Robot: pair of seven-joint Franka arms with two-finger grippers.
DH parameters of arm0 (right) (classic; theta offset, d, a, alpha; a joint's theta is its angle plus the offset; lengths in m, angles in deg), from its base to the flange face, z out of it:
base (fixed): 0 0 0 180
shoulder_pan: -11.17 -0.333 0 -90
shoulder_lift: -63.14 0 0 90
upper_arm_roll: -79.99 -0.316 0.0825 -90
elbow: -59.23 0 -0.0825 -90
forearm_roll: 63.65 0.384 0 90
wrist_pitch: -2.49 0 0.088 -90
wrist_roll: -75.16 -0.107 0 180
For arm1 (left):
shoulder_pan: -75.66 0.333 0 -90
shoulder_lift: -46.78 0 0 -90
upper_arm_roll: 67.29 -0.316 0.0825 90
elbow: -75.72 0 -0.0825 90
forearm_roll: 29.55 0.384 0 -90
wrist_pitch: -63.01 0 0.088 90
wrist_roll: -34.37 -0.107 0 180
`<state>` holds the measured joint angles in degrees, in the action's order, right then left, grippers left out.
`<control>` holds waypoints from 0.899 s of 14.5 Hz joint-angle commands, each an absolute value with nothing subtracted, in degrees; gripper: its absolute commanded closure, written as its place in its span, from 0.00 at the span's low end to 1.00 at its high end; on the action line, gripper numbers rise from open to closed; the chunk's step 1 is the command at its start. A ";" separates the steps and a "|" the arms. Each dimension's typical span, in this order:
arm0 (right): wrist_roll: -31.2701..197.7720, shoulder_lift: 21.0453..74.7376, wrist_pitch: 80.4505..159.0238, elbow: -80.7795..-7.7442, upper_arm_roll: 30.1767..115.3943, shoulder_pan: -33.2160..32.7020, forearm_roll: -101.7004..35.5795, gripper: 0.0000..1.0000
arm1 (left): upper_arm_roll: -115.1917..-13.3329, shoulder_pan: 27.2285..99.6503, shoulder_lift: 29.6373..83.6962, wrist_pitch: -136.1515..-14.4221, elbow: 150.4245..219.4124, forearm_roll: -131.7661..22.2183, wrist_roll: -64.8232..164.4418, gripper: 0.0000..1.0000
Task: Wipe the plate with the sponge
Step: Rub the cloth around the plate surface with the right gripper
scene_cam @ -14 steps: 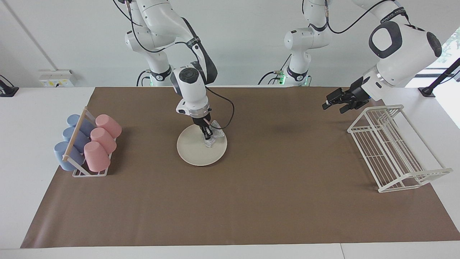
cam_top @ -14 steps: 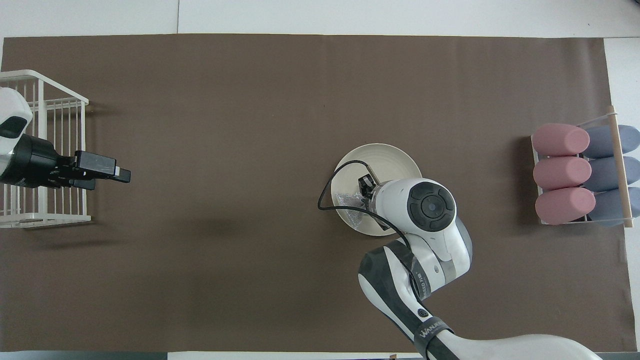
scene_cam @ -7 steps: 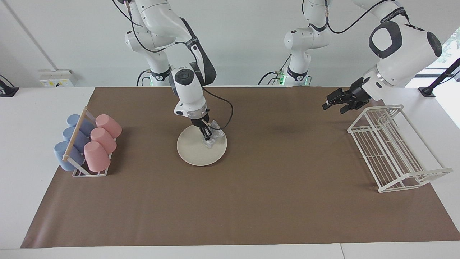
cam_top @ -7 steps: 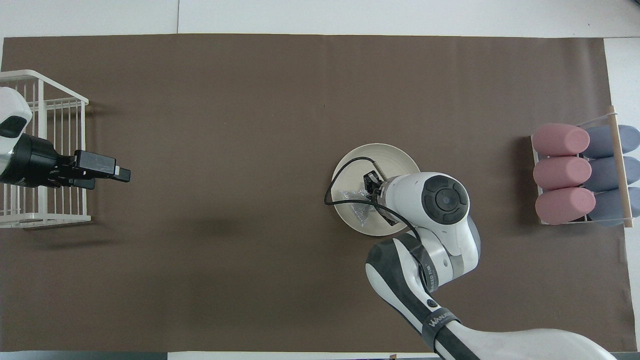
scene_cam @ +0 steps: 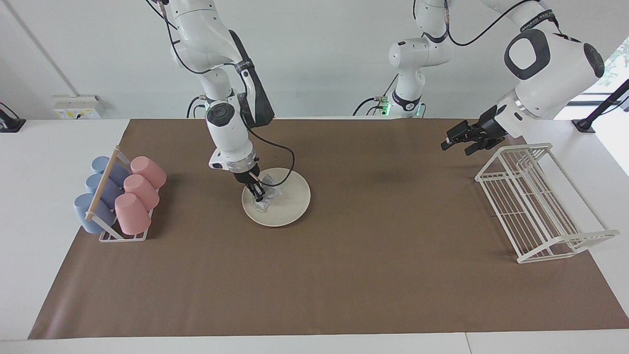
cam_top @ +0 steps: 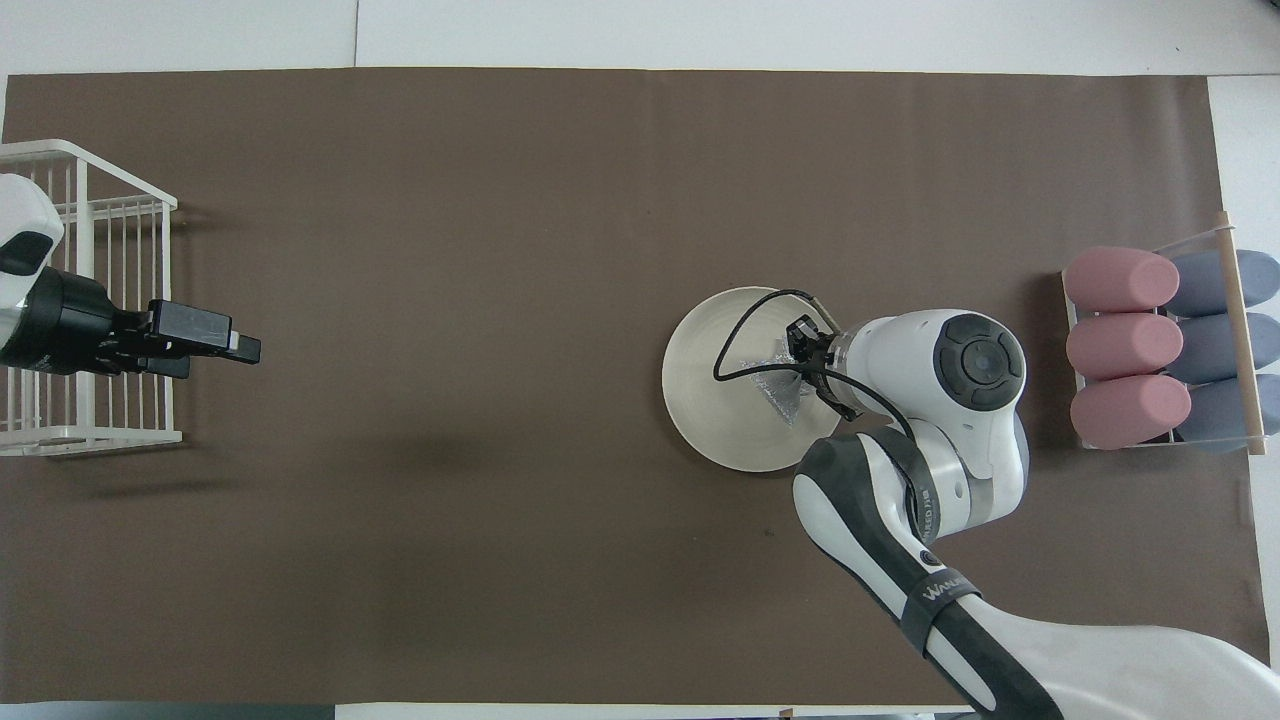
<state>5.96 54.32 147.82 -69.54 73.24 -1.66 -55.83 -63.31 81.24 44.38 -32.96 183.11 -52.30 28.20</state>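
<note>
right gripper (scene_cam: 259,195): clamped on sponge (scene_cam: 267,196), pressed on plate (scene_cam: 290,199)
left gripper (scene_cam: 454,141): jaws apart, waiting over mat

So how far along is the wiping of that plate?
Done: the right gripper has the sponge pinched and pressed onto the plate. In hand: the wipe, with the sponge on the plate's part toward the cup rack. Left: the plate's bare part toward the left arm's end. The left gripper waits, open, by the wire rack.
</note>
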 commanded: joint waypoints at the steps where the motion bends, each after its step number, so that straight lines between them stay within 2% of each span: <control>1: 6.62 54.18 148.30 -70.32 72.78 -2.19 -54.51 1.00 | -63.25 81.19 43.79 -34.37 183.56 -51.08 29.00 0.00; 7: -13.41 54.27 149.53 -69.89 72.69 -11.85 -54.42 1.00 | -63.25 80.93 43.79 -34.73 183.47 -51.08 29.00 0.00; 13: -15.54 54.01 149.80 -68.14 72.78 -12.12 -54.33 1.00 | -63.25 80.93 43.79 -34.46 183.56 -51.00 29.00 0.00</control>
